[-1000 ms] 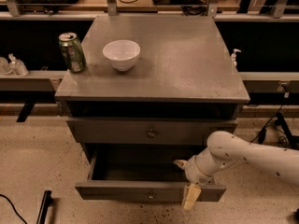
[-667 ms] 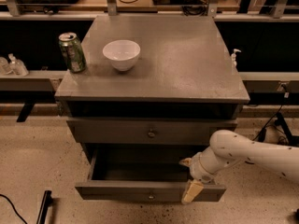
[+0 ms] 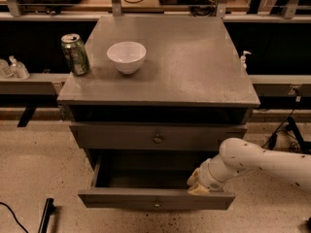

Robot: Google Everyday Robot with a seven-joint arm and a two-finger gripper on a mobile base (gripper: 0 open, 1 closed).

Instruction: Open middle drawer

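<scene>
Wide grey middle drawer (image 3: 126, 198) sits pulled out, cream gripper (image 3: 197, 184) tucked behind its front panel's right end, likely for dragging; spread or closed, can't tell.

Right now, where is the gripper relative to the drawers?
In the camera view the gripper is low and right of centre, over the right end of the pulled-out middle drawer, just behind its front panel and below the closed top drawer.
</scene>
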